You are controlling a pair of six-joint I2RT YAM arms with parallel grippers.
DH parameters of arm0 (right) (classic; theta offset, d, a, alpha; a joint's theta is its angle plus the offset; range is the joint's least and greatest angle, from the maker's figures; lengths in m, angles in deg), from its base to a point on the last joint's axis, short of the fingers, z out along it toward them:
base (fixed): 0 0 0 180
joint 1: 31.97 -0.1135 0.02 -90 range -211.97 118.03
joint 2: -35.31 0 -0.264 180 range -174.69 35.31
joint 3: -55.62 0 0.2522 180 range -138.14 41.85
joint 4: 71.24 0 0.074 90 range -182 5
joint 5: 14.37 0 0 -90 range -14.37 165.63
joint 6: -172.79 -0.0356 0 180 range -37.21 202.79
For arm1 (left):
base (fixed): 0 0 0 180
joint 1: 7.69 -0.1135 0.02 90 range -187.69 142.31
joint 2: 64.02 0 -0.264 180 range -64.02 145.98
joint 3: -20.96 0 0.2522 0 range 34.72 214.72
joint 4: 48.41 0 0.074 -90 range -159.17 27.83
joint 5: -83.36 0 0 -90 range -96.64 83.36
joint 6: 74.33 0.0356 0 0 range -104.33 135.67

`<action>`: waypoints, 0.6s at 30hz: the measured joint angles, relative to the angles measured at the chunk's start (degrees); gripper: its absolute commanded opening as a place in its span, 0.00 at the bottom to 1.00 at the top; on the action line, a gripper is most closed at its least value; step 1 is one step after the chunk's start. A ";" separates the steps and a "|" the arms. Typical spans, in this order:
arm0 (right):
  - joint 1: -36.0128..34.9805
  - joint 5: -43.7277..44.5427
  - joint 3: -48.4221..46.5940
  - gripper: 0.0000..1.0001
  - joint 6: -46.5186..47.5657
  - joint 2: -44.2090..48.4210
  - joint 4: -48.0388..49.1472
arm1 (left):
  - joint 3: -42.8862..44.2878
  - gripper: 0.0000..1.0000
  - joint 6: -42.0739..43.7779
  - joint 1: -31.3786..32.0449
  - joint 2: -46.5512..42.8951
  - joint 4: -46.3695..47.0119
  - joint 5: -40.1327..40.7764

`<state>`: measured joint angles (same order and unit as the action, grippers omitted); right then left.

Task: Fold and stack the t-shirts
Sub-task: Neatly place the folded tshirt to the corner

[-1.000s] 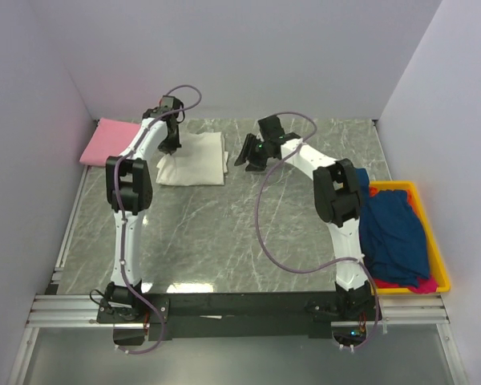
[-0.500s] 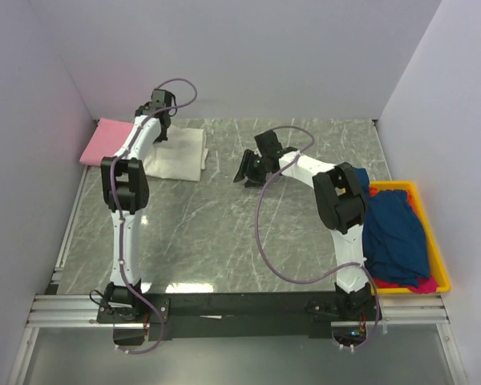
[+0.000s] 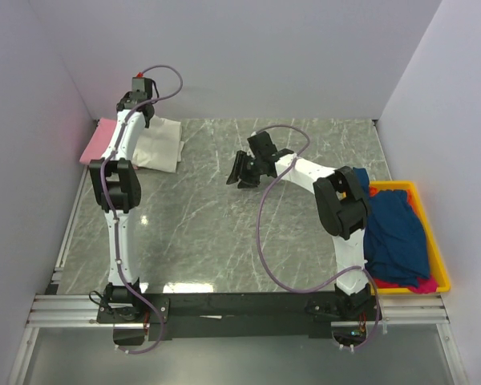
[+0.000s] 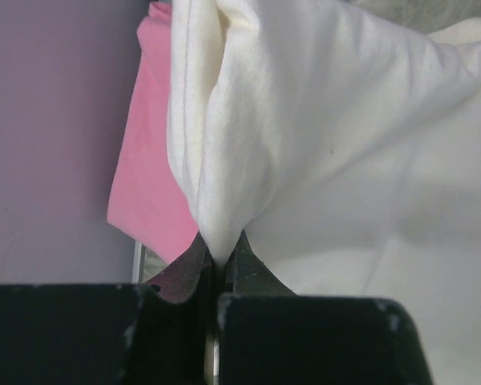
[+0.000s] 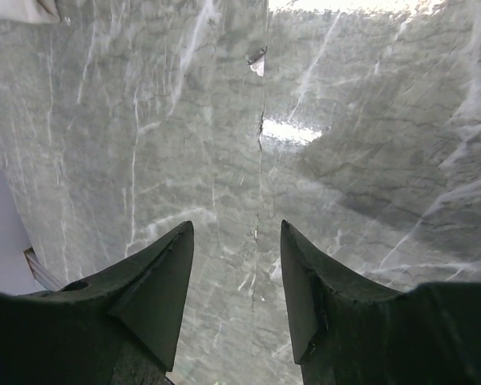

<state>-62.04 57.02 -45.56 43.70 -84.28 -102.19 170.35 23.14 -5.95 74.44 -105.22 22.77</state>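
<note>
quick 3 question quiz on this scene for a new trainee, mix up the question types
1. True or false: the left gripper is shut on a pinch of the cream-white t-shirt.
2. Pick one. The right gripper is: A) open and empty above bare table; B) shut on a fold of cloth; C) out of every view.
3. Short answer: what holds the dark blue t-shirt?

Key
1. True.
2. A.
3. The yellow bin at the right edge of the table.
</note>
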 measured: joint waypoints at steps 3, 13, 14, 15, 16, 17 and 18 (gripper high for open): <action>-0.33 0.04 0.00 0.54 0.00 0.00 -0.02 | 0.70 0.00 1.53 0.07 0.00 0.61 0.00; -0.44 0.61 0.00 0.54 0.00 0.00 -0.11 | 1.11 0.00 5.60 -0.17 -1.64 2.32 -0.04; -0.46 0.63 0.00 0.54 0.00 0.00 -0.13 | 1.11 0.00 5.84 -0.28 -1.88 2.49 -0.04; -0.50 0.72 0.00 0.54 0.00 0.00 -0.20 | 1.11 0.00 6.16 -0.42 -2.21 2.73 -0.07; -0.52 0.87 0.00 0.54 0.02 0.00 -0.26 | 1.11 0.00 6.43 -0.50 -2.54 2.93 -0.11; -0.55 1.03 0.00 0.54 0.02 0.00 -0.35 | 1.27 0.00 6.69 -0.61 -2.89 2.95 -0.20; -0.55 1.16 0.00 0.54 0.02 0.00 -0.42 | 1.36 0.00 6.86 -0.68 -3.19 3.06 -0.26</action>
<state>-62.58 58.17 -45.56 43.72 -84.28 -102.60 171.70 30.00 -6.63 71.25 -102.16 22.51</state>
